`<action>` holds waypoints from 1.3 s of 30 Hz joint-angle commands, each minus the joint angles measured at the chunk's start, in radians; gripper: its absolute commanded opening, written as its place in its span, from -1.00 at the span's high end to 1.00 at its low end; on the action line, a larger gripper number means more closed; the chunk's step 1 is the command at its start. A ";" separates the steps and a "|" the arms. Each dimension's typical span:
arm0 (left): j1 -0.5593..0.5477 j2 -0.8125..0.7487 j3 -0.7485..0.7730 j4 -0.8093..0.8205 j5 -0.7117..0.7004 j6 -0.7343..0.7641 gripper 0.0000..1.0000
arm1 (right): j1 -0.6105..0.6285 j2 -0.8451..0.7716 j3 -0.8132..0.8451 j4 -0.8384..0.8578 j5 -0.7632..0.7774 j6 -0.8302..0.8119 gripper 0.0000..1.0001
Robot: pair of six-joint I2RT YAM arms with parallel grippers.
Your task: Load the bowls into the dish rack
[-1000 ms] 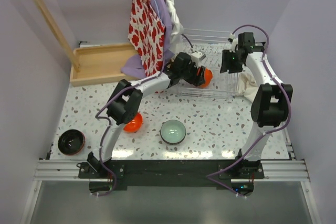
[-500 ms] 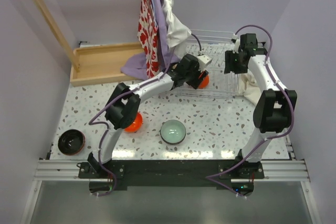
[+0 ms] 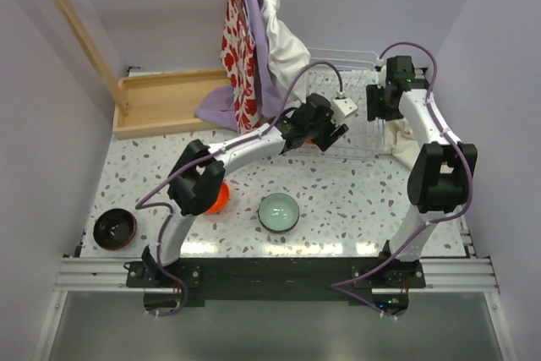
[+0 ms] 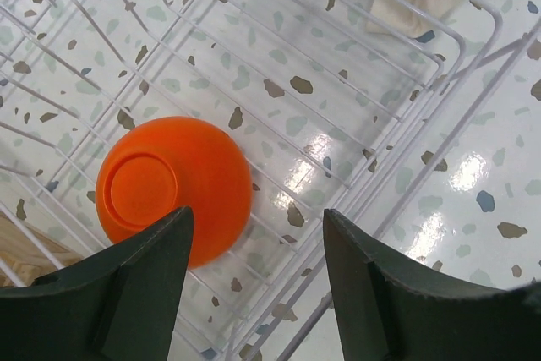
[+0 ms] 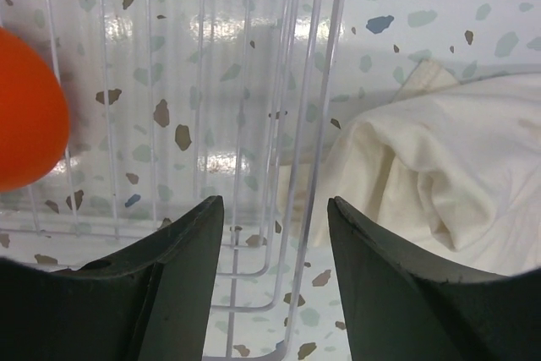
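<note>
An orange-red bowl [image 4: 173, 188] lies upside down on the wires of the white dish rack [image 4: 338, 82]. My left gripper [image 4: 255, 226] hovers just above it, open and empty. In the top view the left gripper [image 3: 328, 133] covers most of that bowl [image 3: 310, 137] inside the rack [image 3: 359, 145]. My right gripper [image 3: 379, 109] is open and empty over the rack's right end [image 5: 254, 82]; the orange-red bowl [image 5: 25, 124] shows at its view's left edge. On the table are a second orange-red bowl [image 3: 220, 199], half under my left arm, a mint bowl [image 3: 279, 211] and a dark bowl [image 3: 115, 228].
A cream cloth [image 5: 439, 166] lies just right of the rack [image 3: 397, 137]. A wooden tray [image 3: 161, 103] stands at the back left. Clothes [image 3: 254, 31] hang over the rack's left end, with purple fabric [image 3: 215, 107] draped on the tray's edge.
My left gripper rose a little over the orange-red bowl, which already lay in the rack. The hanging clothes swung back. The right arm moved a little to the right.
</note>
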 commanded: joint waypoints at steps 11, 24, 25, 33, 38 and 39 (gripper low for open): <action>-0.086 -0.091 -0.076 0.004 0.039 0.169 -0.34 | -0.057 -0.002 -0.047 -0.050 -0.007 -0.062 0.77; -0.100 -0.403 -0.340 0.018 -0.019 0.263 -0.30 | -0.100 -0.156 -0.171 -0.063 -0.060 -0.266 1.00; -0.100 -0.425 -0.349 0.003 -0.027 0.269 -0.30 | -0.103 -0.178 -0.182 -0.064 -0.060 -0.269 1.00; -0.100 -0.618 -0.430 -0.080 -0.076 0.293 -0.30 | -0.120 -0.261 -0.303 -0.067 -0.077 -0.249 1.00; -0.099 -0.788 -0.542 -0.158 -0.062 0.309 -0.31 | -0.118 -0.270 -0.322 -0.103 -0.114 -0.174 1.00; -0.099 -0.808 -0.552 -0.181 -0.056 0.309 -0.31 | -0.120 -0.264 -0.319 -0.124 -0.122 -0.157 1.00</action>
